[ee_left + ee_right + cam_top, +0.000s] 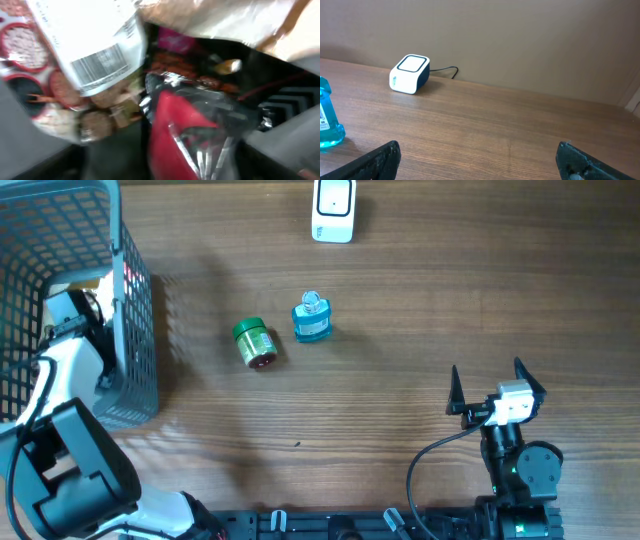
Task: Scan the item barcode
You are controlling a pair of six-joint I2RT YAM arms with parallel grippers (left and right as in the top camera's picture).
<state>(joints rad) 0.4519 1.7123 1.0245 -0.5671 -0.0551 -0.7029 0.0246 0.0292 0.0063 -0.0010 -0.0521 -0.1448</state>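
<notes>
Overhead, open table [380,390] surrounds right fingers [454,392]; basket [136,310] at left edge.

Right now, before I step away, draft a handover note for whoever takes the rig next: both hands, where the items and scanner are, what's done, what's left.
Left hand: down inside the grey basket among loose packets. Open, and no grip is visible.
Right hand: open, empty, over bare table at the near side.
Scanner: at the far edge, the blue bottle a little way in front of it.
Green jar and blue bottle: side by side on the table.
Barcode label: on a packet in the basket, facing the left wrist camera.
Done: unclear.
Left: lift an item and show its barcode to the scanner.
</notes>
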